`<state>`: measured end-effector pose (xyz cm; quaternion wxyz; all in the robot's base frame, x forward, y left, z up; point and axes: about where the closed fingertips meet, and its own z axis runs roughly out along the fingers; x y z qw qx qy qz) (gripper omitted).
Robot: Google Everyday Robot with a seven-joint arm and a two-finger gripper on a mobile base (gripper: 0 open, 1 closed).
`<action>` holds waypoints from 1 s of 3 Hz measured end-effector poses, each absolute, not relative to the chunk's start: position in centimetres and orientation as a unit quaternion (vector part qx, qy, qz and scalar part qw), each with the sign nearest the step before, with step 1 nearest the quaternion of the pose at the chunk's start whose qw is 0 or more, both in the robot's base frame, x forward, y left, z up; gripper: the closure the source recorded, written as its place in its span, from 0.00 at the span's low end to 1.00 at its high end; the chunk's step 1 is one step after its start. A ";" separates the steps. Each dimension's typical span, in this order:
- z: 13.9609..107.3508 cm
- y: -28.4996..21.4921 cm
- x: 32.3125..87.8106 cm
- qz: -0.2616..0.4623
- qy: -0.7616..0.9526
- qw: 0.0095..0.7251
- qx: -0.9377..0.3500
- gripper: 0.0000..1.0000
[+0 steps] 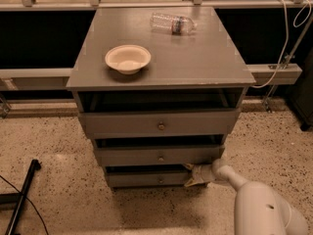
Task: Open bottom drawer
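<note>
Cabinet: grey three-drawer unit [195,62] on a speckled floor [54,175], seen from the front and above.
Bottom drawer: lowest of the three, the bottom drawer [142,178] has the narrowest front, with one small round knob [160,180] at its middle. The front stands slightly forward of the carcass, with a dark gap above it.
Middle drawer: the middle drawer [127,156] also stands a little forward, knob centred.
Top drawer: the top drawer [122,124] has the tallest front and projects furthest, with its dark interior showing behind the front.
Gripper: the gripper [190,175] is low at the right end of the bottom drawer's front, well right of the knob, pointing left.
Gripper state: the fingers [189,167] are spread, one at the level of the front's upper edge and one at its lower edge (whether either presses on the wood cannot be told). Nothing is seen held fast.
Arm: the white arm [230,176] runs from the lower right corner up and left to the gripper, just above the floor.
Cabinet top, left: a pale bowl [127,58] stands upright near the front left.
Cabinet top, rear: a clear plastic bottle [172,23] lies on its side towards the back right, well apart from the bowl.
Surroundings: a black pole [24,195] leans at the lower left, and a white cable [285,38] hangs at the right.
</note>
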<state>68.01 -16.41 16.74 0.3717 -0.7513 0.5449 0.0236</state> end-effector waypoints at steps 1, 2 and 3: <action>16.2 -16.4 68.7 0.032 0.557 0.362 -0.747 0.32; 16.2 -17.1 68.1 0.036 0.567 0.361 -0.739 0.33; 16.2 -18.2 66.1 0.044 0.580 0.360 -0.729 0.45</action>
